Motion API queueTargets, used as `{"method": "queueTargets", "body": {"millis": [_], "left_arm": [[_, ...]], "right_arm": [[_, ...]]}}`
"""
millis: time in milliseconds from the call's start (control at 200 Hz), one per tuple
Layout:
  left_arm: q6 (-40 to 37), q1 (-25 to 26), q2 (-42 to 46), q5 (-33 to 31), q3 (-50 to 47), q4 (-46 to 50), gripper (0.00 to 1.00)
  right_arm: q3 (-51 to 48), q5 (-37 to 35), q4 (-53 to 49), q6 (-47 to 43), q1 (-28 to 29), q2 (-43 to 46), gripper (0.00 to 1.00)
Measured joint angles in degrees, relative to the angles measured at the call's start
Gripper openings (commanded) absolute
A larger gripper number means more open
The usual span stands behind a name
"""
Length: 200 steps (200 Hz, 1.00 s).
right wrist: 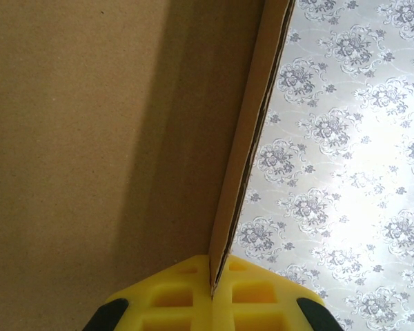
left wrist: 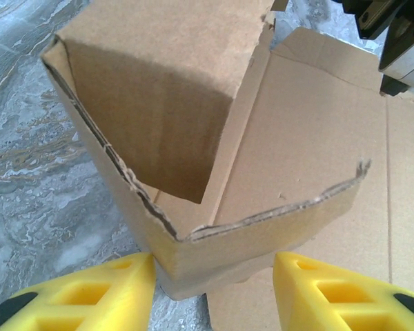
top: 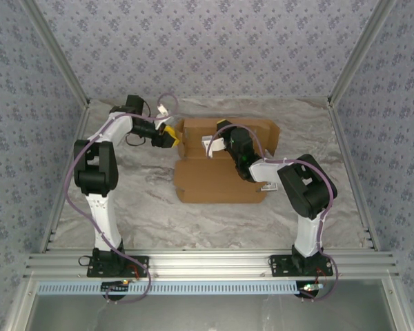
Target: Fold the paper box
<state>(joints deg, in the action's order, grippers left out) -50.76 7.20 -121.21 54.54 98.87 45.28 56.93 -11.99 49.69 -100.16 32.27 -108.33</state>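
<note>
The paper box point(top: 221, 183) lies in the middle of the table, a brown cardboard sheet with its far part folded up. My left gripper point(left wrist: 214, 276) is at the box's far left corner point(top: 170, 136). Its yellow fingers point(left wrist: 110, 289) stand open on either side of a raised corner where two short walls point(left wrist: 193, 248) meet. My right gripper point(right wrist: 212, 276) is shut on the thin edge of an upright cardboard panel point(right wrist: 238, 179), whose inner face point(right wrist: 90, 138) rises to the left of the fingers. The right arm point(top: 238, 148) reaches over the box.
The marbled table top point(top: 131, 200) lies bare to the left and in front of the box. Patterned walls point(top: 214, 41) close the cell on three sides. The right arm's wrist point(left wrist: 400, 41) hangs over the sheet at the top right of the left wrist view.
</note>
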Motion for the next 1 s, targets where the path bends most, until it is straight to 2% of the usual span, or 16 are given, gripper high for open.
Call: {"method": "queueTargets", "body": {"millis": [90, 315, 550, 999], "left_arm": [[0.3, 0.0, 0.0, 0.1, 0.0, -0.4, 0.43], [4.0, 0.3, 0.0, -0.4, -2.6, -6.6, 0.42], [9.3, 2.1, 0.6, -3.8, -7.1, -14.6, 0.44], [22.7, 4.6, 8.2, -12.7, -20.2, -34.2, 0.47]], "right_arm": [[0.0, 0.0, 0.0, 0.0, 0.0, 0.0, 0.0], [0.0, 0.0, 0.0, 0.0, 0.0, 0.0, 0.0], [0.0, -0.2, 0.0, 0.0, 0.2, 0.0, 0.0], [0.0, -0.7, 0.0, 0.0, 0.6, 0.0, 0.0]]}}
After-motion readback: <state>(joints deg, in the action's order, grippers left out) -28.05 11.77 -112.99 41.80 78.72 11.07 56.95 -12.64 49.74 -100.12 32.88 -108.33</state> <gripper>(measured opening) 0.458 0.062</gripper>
